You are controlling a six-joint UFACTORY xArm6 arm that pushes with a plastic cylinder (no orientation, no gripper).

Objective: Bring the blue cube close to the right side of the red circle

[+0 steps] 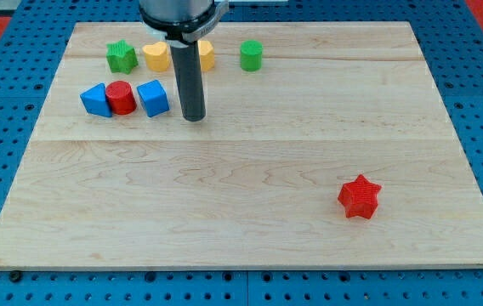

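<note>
A pale wooden board (250, 195) fills the view. A dark rod descends from the view's top; my tip (193, 118) rests just to the view's right of the blue cube (153, 98), near it but apart. The rod has no jaws to open or close. The cube sits just right of the red cylinder (121, 98), nearly touching, so a leftward push looks sufficient. A second blue block (96, 100) flanks the cylinder's left.
</note>
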